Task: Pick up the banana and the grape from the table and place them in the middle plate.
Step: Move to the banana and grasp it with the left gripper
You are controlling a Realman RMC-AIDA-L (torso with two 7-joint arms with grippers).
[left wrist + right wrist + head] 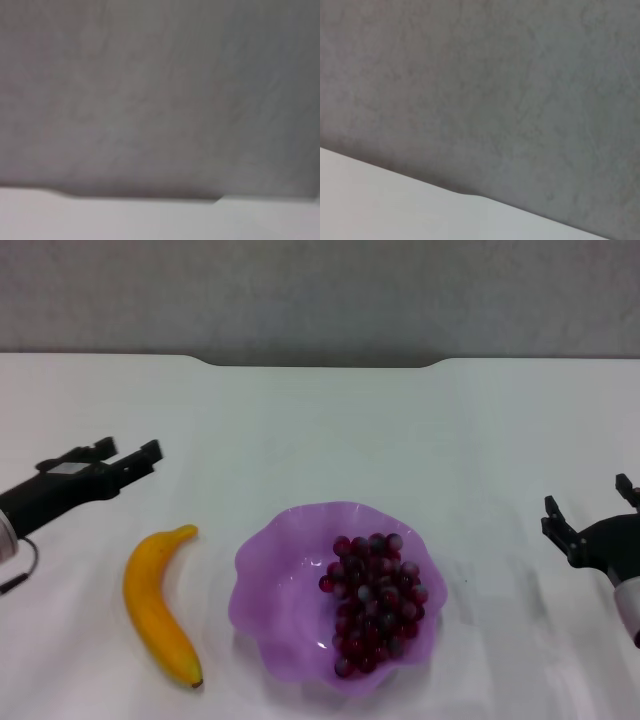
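Note:
The banana [155,605] lies on the white table [320,430], just left of the purple scalloped plate [280,585]. The bunch of dark red-purple grapes [375,600] lies inside the plate, on its right half. My left gripper [128,453] is open and empty above the table, up and to the left of the banana, apart from it. My right gripper [590,508] is open and empty at the right edge, well apart from the plate. Both wrist views show only the grey wall and a strip of table edge.
A grey wall [320,290] runs behind the table's far edge, which has a shallow notch [320,362]. Bare tabletop lies between the plate and each arm and behind the plate.

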